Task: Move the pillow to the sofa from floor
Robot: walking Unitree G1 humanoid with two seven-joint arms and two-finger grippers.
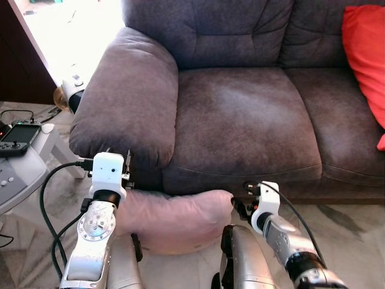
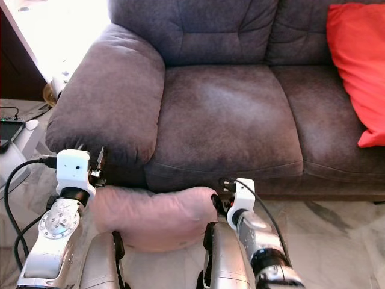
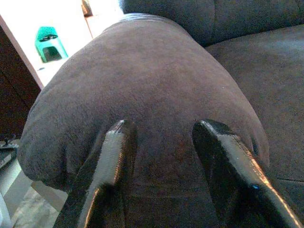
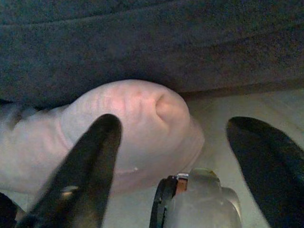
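Down on the floor (image 1: 355,235), the pink pillow (image 1: 174,220) lies lengthwise along the sofa (image 1: 240,120) front edge. Both the left hand (image 3: 161,156) and right hand (image 4: 190,142) are spread, grasping nothing, one at each pillow end.

Head eyes look down at the sofa (image 1: 240,114); wrist cameras face it close.

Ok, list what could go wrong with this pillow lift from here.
The pink pillow lies loose on the floor, not pinched; the right gripper is open at its corner, so it may slip. The left gripper, open, points at the sofa armrest and could snag it while rising.
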